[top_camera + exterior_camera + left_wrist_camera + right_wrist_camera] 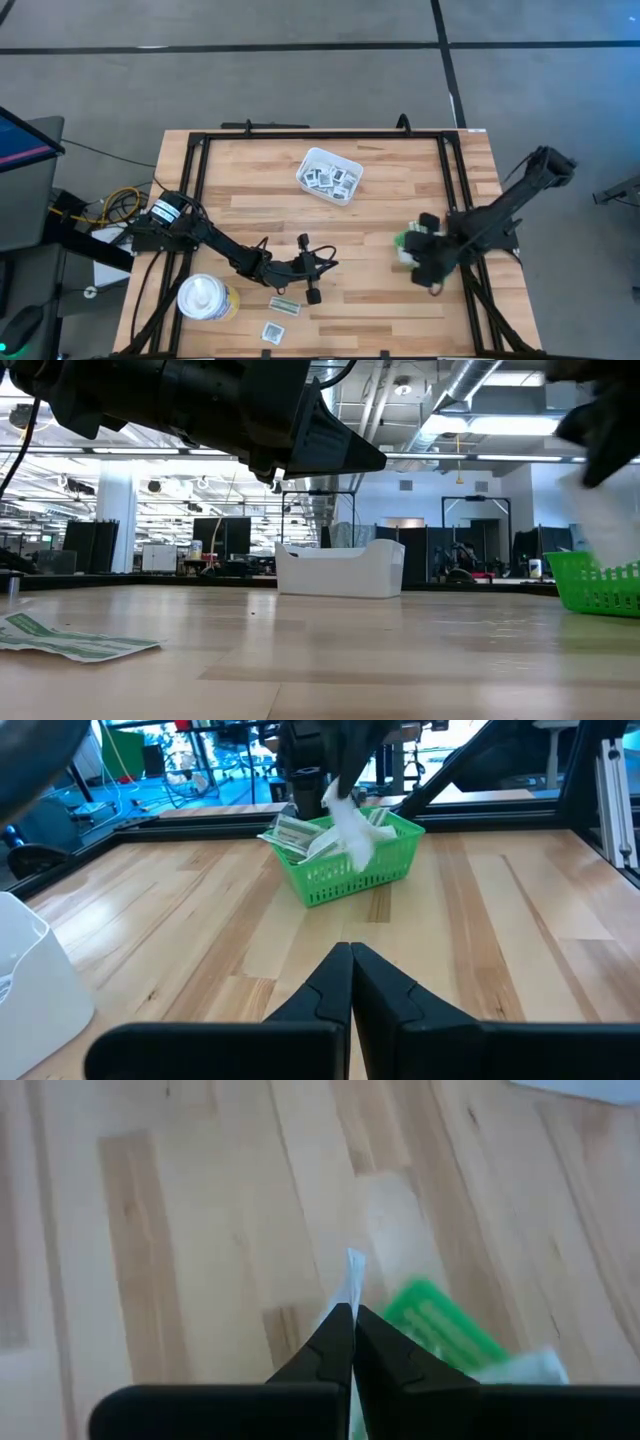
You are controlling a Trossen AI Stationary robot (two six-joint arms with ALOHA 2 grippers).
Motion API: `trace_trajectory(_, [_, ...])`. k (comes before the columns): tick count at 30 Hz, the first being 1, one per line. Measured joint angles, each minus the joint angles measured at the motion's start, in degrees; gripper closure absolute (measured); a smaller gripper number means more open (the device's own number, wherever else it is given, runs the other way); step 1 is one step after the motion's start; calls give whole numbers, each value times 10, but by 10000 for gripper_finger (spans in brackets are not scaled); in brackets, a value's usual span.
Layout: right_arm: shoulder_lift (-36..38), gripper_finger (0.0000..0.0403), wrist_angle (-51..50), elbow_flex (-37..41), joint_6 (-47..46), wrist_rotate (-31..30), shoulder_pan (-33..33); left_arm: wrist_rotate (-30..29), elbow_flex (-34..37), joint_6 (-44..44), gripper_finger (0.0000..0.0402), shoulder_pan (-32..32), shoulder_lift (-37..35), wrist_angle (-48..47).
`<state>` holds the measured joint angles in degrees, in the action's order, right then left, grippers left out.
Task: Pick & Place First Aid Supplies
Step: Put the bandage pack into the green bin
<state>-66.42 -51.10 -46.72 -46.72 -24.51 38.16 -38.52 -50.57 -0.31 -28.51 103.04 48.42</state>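
The first aid supplies lie in three places. Some fill the white tray (pixel 328 173), some lie in the green bin (pixel 350 860), and a white-and-olive strip (pixel 284 304) and a square white packet (pixel 272 332) rest flat on the table near its near edge. My right gripper (pixel 353 1310) hovers over the green bin (pixel 403 243) at the table's right and is shut on a white packet (pixel 348 825). My left gripper (pixel 351 948) is shut and holds nothing; it is held well above the table's middle (pixel 328 265), pointing toward the bin. My right gripper pinches the white packet between its two fingers by its upper edge (pixel 354 1285), coming from above and pointing down. The packet is lifted clear and hangs below the fingers, its lower end (pixel 358 845) just over the packets in the green bin.
A white round container (pixel 205 298) stands at the near left corner beside the left arm. A black frame (pixel 300 135) runs round the table's edges. Bare wood (pixel 380 290) lies between the two grippers.
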Motion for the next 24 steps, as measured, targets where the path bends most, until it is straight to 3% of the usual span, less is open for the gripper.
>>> trace_trajectory(8, [92,403,-97,0,-90,-6,93,0,0,-2,395,0,0,0])
trace_trajectory(13, [102,403,-167,9,-179,5,113,0,0,-2,395,0,0,0])
trace_trajectory(24, [58,384,-87,37,-159,6,112,0,0,-13,395,2,0,0])
